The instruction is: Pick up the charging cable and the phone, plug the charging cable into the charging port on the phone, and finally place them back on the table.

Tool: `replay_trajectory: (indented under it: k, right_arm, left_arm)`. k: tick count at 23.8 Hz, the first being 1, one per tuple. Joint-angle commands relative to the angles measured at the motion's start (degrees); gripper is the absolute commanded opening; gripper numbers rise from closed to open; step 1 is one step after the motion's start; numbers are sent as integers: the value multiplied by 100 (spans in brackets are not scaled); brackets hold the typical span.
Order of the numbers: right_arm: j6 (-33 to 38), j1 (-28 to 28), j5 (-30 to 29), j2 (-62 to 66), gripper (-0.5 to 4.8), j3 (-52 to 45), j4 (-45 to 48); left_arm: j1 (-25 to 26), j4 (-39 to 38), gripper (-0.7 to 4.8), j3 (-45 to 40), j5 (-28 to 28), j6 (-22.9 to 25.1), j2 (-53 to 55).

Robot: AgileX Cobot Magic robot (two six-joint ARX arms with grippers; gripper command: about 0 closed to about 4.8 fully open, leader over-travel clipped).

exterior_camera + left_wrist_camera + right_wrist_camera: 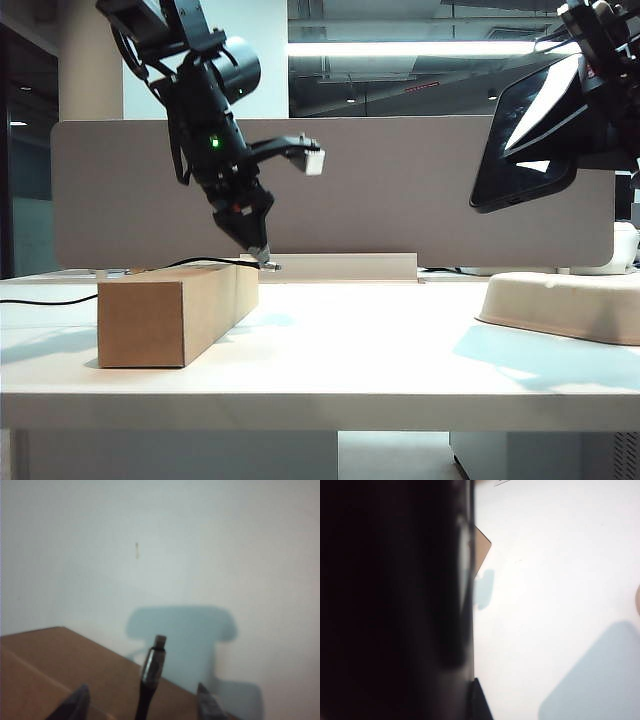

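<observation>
The right gripper (600, 60) is cut off at two o'clock in the exterior view, clamped on one tilted phone (525, 140) held high above the table (350, 350). The left gripper (142, 705), fingers spread wide, hovers around the plug of one charging cable (152, 667) above one cardboard box (175, 310).

Left arm: reaches down from the upper left of the exterior view, wrist angled downward.
Left gripper (258, 255): low, tips pointing down; jaws spread wide, one finger (75, 704) at each side of the left wrist view.
Right arm: raised at the upper right of the exterior view.
Right gripper (600, 60): high, jaws closed.
</observation>
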Motion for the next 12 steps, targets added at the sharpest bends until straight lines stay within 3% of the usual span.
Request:
replay_trajectory:
  k: [1,5,7,12]
  right_arm:
    - [-44,4,-35,-46,-5,35,205]
    - [-44,4,-35,-46,-5,35,197]
    - [-44,4,-31,-46,-5,35,199]
    - [-44,4,-24,-46,-5,35,199]
  left_arm:
    - [-13,22,269,24,-273,17,77]
    - [-13,160,262,24,-269,-4,157]
    - [-15,192,204,24,-227,-7,199]
    - [-17,197,201,24,-212,-7,295]
